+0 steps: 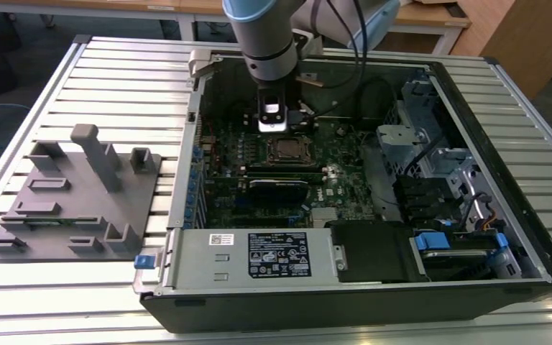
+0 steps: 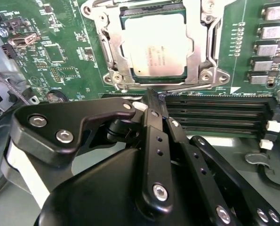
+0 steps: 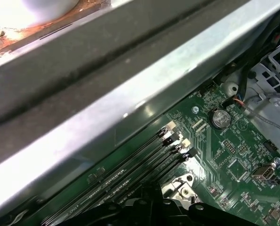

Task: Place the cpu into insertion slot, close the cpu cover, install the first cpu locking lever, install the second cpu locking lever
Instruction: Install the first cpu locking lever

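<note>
The chip [image 2: 156, 44] has a dull silver-grey top with faint grey print. The cover [image 2: 201, 47] framing it is shiny silver. The board [image 2: 60, 61] is green, speckled with small silver and black parts and fine pale lines. The memory slots [image 2: 215, 113] are black, with white end clips [image 2: 271, 126]. The gripper [image 2: 154, 96] is black with silver screw heads.

In the exterior view the computer case [image 1: 353, 313] is black. The table [image 1: 94, 72] is pale grey, ribbed in long slats. The moulded block [image 1: 75, 194] at the exterior view's left is plain grey. The near box [image 1: 199, 259] is silver with a black-and-white label [image 1: 278, 255], and a small tab [image 1: 143, 261] is blue.
</note>
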Motion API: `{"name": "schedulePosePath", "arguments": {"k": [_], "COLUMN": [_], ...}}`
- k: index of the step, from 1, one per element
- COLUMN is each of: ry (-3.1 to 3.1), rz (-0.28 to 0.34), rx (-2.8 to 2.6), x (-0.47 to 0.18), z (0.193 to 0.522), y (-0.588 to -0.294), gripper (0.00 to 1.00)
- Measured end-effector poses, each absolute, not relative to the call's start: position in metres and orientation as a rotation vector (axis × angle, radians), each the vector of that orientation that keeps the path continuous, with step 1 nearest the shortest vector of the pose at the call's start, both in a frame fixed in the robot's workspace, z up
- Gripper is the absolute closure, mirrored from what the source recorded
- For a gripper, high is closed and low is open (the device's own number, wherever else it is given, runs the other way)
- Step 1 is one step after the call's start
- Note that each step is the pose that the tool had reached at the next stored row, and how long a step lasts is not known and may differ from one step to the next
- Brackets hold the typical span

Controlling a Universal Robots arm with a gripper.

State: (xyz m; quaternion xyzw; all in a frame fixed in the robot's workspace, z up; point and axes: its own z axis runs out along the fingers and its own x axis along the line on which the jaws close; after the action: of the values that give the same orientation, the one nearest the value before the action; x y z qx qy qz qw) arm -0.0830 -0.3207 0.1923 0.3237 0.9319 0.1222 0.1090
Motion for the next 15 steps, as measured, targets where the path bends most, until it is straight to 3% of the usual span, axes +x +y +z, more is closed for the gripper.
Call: {"name": "schedulePosePath", "arguments": {"k": [15], "ry": [2.739], "rz": [0.339], "rx": [0.948], "x": [-0.0748], "z": [0.1906], "y": [-0.3208], "gripper": [0.90]}}
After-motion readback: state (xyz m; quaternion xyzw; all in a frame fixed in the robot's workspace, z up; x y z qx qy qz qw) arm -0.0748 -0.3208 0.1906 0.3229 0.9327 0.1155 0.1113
